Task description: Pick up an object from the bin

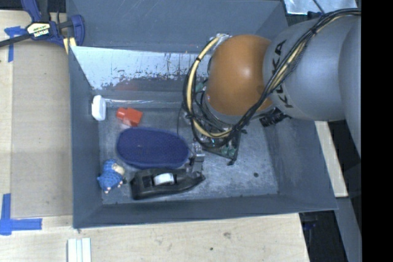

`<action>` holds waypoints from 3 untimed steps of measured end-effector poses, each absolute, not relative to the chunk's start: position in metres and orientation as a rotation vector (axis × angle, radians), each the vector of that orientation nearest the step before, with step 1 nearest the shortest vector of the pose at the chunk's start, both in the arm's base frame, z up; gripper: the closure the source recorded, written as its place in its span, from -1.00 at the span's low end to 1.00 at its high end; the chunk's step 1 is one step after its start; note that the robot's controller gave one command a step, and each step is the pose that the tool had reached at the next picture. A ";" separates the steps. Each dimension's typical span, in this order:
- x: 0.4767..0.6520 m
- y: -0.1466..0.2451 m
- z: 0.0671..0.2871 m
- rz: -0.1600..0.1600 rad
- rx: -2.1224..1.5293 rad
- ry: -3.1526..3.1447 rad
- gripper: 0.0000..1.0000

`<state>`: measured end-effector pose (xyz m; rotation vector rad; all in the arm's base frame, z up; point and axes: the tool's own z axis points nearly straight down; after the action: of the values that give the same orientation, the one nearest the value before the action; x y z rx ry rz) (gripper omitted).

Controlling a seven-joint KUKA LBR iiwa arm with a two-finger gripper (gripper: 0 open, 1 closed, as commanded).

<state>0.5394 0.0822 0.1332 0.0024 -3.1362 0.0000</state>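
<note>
Pickup not yet done: jaws sit low beside blue oval pad (151, 148) and black tape dispenser (164, 181) (apart or together, cannot tell).

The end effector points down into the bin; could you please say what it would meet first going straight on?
The end effector would probably meet the right end of the black plastic tape dispenser, beside the dark blue oval pad; depth is unclear.
</note>
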 end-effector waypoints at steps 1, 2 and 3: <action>0.572 0.130 0.070 -0.002 -0.595 -3.084 -1.00; 0.574 0.130 0.073 -0.006 -0.597 -3.090 1.00; 0.573 0.130 0.194 -0.006 -0.570 -3.099 1.00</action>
<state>0.5726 0.1303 0.1937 -0.5701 -3.0994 -0.0064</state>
